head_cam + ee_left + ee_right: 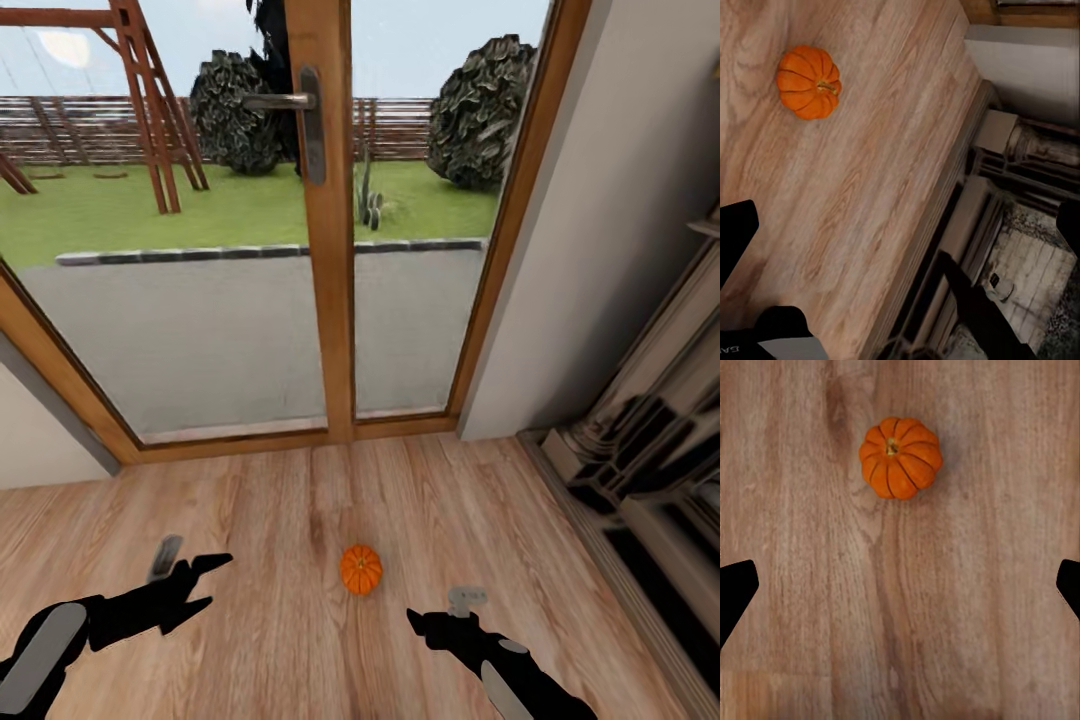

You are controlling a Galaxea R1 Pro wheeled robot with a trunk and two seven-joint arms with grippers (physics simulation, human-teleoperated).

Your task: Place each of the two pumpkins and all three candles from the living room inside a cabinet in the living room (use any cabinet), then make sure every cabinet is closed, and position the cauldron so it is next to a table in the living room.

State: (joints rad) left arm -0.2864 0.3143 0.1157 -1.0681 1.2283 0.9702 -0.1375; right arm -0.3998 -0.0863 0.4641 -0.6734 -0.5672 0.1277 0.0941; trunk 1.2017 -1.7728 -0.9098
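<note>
- Both grippers hover low over the wood floor [300, 500], nearest the camera: the left gripper [205, 580] has its fingers spread and holds nothing.
- Right gripper [425, 620] is empty too; its wrist view shows the two fingertips far apart.
- One orange pumpkin [361, 569] sits on the floor between them, just ahead, touching neither.
- Beyond stands a glass door [330, 250].

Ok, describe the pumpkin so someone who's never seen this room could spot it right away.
Find the glass door with the wooden frame looking onto the garden. On the wood floor just inside it, between the left gripper and the right gripper, sits the pumpkin. It is small, round, ribbed and bright orange, the only loose thing on the boards.
</note>
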